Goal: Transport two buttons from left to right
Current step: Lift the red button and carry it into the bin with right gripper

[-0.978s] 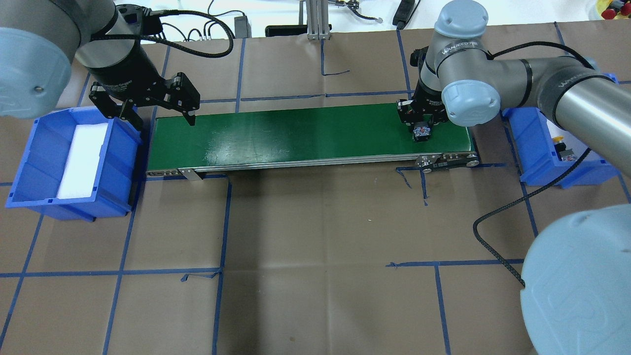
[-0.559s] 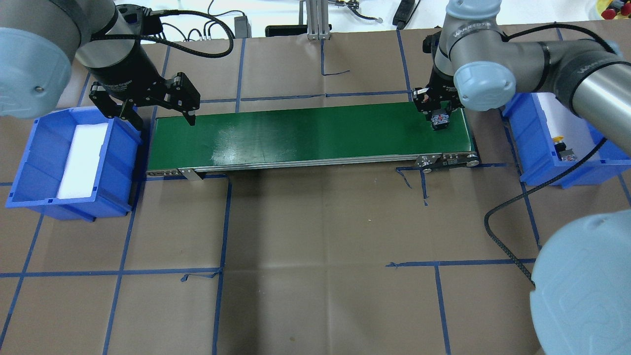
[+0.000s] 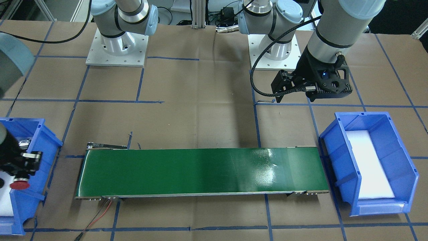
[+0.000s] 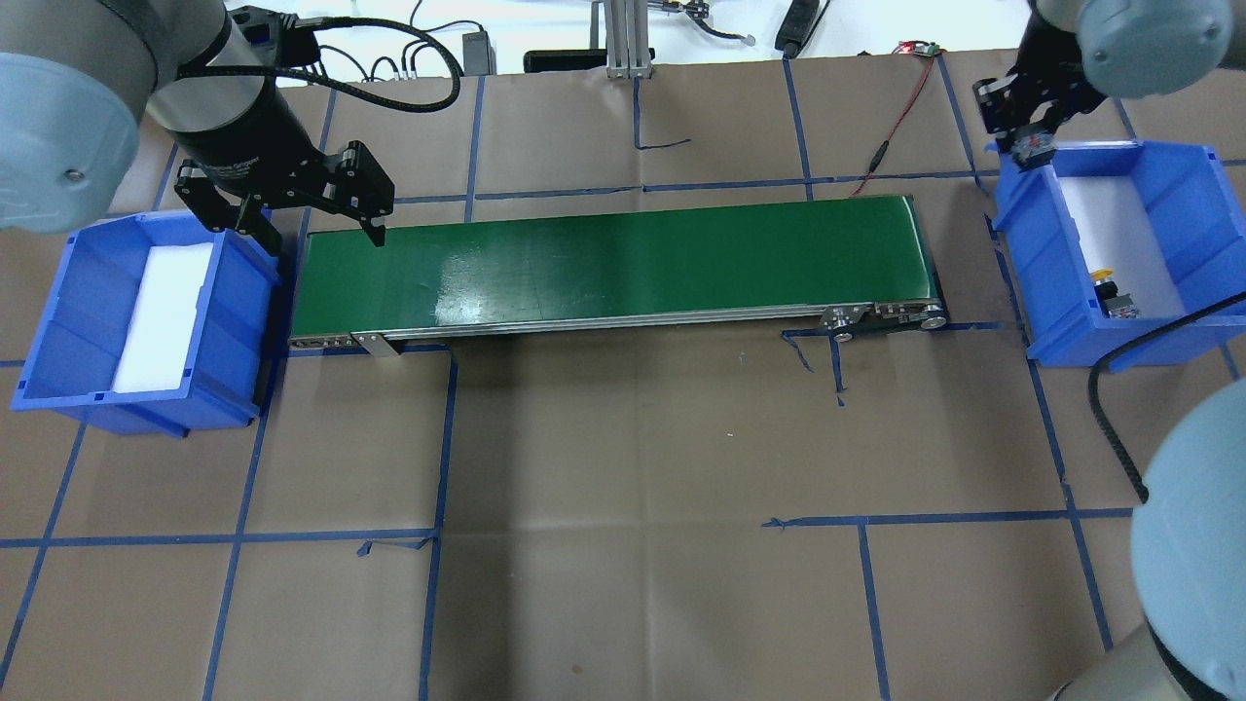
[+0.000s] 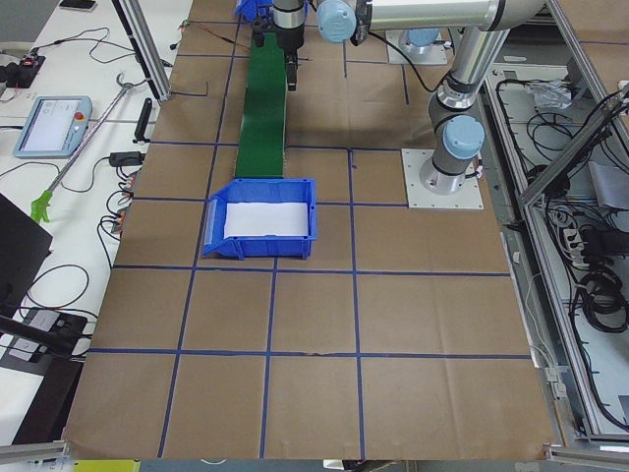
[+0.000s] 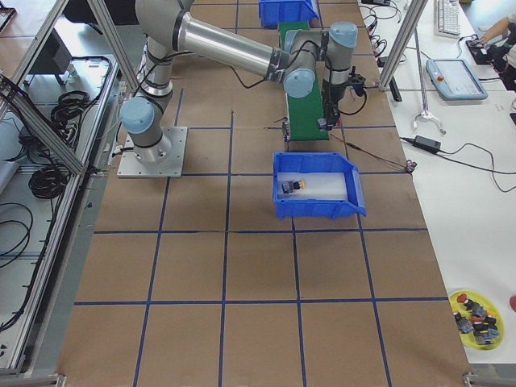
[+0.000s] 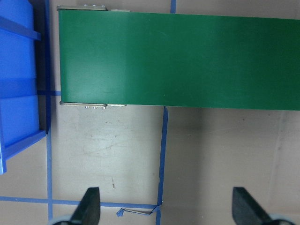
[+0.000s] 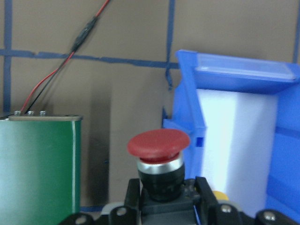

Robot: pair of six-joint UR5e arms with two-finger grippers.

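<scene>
Red-capped mushroom push-button (image 8: 158, 143), black switch body: clamped by body in right two-finger gripper (image 4: 1030, 148). Held just past right end of long green conveyor belt (image 4: 613, 258), above belt-side rim of blue plastic bin (image 4: 1022, 253).
Yellow-capped push-button (image 4: 1106, 280): lying in that bin on white foam liner (image 4: 1105, 219).
Left two-finger gripper (image 4: 316, 229): fingers wide apart, holding nothing, hovering by belt's left end.
Second blue plastic bin (image 4: 58, 321), white foam pad (image 4: 161, 316) inside: just beyond belt's left end.

The right gripper (image 4: 1028, 148) with the red button (image 3: 19, 184) has moved from the belt (image 4: 623, 263) to above the right bin (image 4: 1014, 219).
</scene>
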